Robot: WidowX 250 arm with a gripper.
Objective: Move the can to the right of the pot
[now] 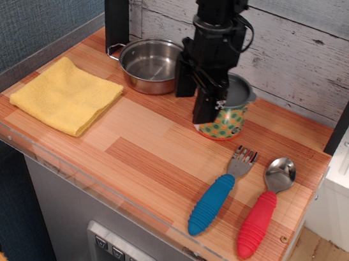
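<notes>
The can (229,121), grey-lidded with orange and green dots on its label, is to the right of the steel pot (148,66), near the back wall, and is upright. My gripper (191,108) hangs from the black arm and covers the can's left side. Its dark fingers (204,105) are open at the can's left edge. Whether the can's base rests flat on the wooden tabletop (145,159) I cannot tell. The pot stands empty at the back left, and its right handle is hidden behind the arm.
A folded yellow cloth (67,94) lies at the left. A blue-handled fork (219,197) and a red-handled spoon (263,210) lie at the front right. A black post (115,7) stands behind the pot. A clear raised rim runs along the table's left and front edges.
</notes>
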